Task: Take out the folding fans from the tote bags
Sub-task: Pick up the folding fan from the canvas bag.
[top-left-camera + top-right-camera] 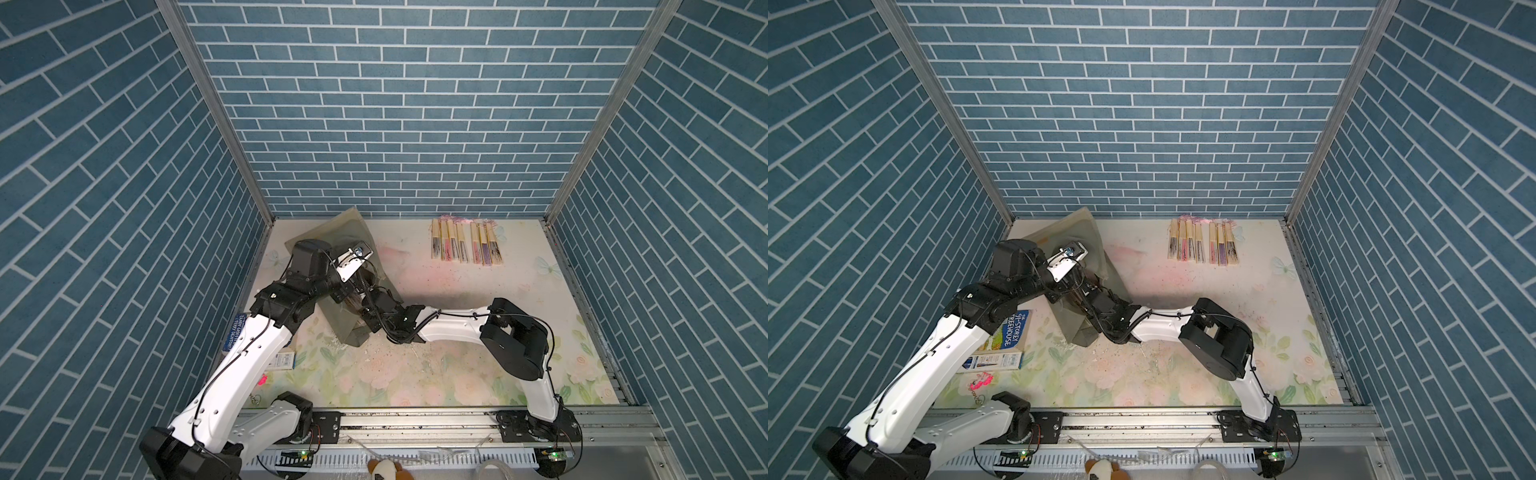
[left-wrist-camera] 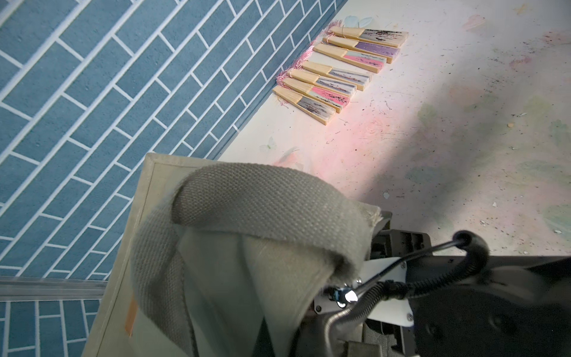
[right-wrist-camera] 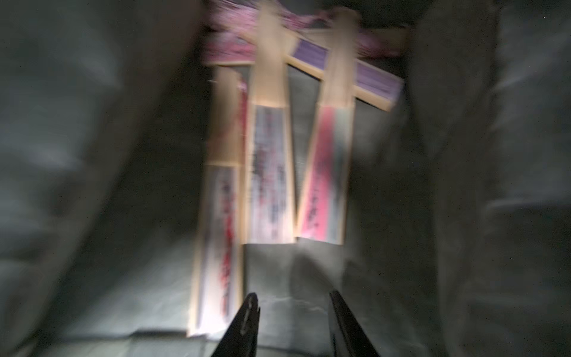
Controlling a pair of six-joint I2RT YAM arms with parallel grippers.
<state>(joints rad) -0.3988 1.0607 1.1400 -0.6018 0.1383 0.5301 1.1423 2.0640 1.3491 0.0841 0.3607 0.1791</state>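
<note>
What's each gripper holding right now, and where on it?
Left gripper holds the tote bag up, apparently by its strap; jaws hidden. Right gripper, inside the bag, holds nothing: jaws apart, short of the fans.

blue book (image 1: 1013,330), "91-STOREY TREEHOUSE" on cover

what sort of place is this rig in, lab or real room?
Probably a staged robot test cell, not a real room: brick-print wall panels held in aluminium posts, a floral printed tabletop, and two robot arms mounted on an aluminium rail.

floral table (image 1: 457,332): fans (image 1: 449,245), tote (image 1: 345,226), book (image 1: 1016,328)
</note>
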